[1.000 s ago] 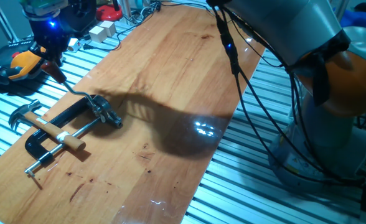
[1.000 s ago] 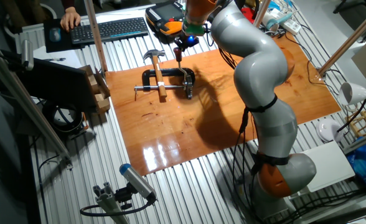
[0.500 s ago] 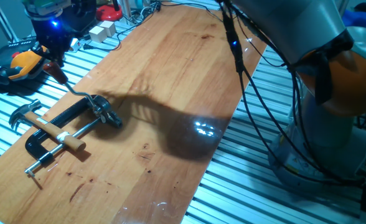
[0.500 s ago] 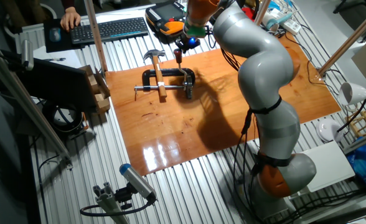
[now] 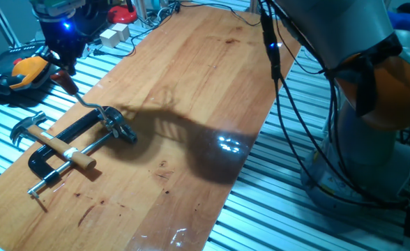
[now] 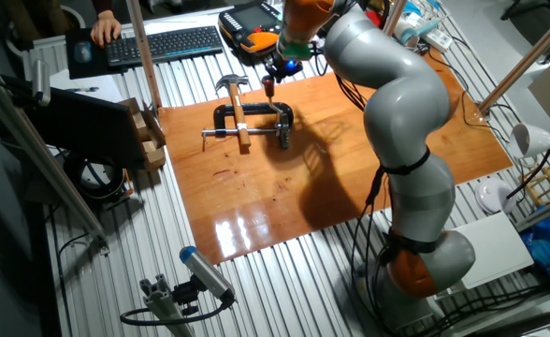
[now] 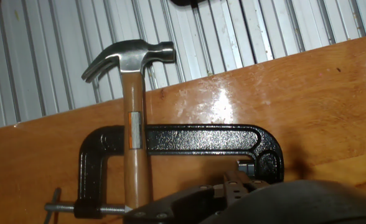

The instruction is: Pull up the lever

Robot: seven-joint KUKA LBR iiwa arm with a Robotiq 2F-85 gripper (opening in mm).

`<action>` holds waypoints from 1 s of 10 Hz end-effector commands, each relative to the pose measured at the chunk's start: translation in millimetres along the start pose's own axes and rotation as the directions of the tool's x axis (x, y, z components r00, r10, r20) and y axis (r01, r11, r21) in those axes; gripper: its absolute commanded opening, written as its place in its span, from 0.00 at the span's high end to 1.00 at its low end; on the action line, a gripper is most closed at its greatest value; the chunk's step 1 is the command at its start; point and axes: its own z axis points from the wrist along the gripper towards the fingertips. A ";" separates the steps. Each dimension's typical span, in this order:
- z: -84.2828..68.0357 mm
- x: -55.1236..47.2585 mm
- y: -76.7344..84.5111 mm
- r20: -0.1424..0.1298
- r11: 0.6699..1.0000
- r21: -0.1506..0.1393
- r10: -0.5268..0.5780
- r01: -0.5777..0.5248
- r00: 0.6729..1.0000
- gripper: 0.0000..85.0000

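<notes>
step: lift lever (image 5: 86, 103) | lever: on clamp (image 5: 62, 139) head, tip raised off surface (image 5: 191, 84) | claw (image 5: 64, 75): closed on lever tip | tip: pull in its arc, hold grip firm

In the hand view, a dark blurred mass along the bottom edge covers the clamp's (image 7: 189, 138) head, and the lever cannot be seen there. The same edge cuts off the hammer's (image 7: 133, 124) wooden shaft and the clamp's screw rod (image 7: 77, 210). In both fixed views the gripper (image 5: 61, 67) is too small and dark to tell how its fingers stand. The lever's (image 5: 86, 103) tip (image 5: 67, 84) sits right at the fingers; contact is unclear.
</notes>
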 end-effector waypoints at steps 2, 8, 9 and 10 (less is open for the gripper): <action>-1.8 4.7 -1.1 0.003 1.000 0.001 -0.010 0.010 1.000 1.00; -1.0 -23.7 -15.6 0.005 0.999 -0.013 -0.034 0.035 0.999 1.00; 4.4 -33.3 -14.6 0.026 1.000 -0.003 -0.027 0.027 0.999 1.00; 13.5 -42.1 -9.5 0.045 1.000 0.001 -0.011 0.011 0.999 1.00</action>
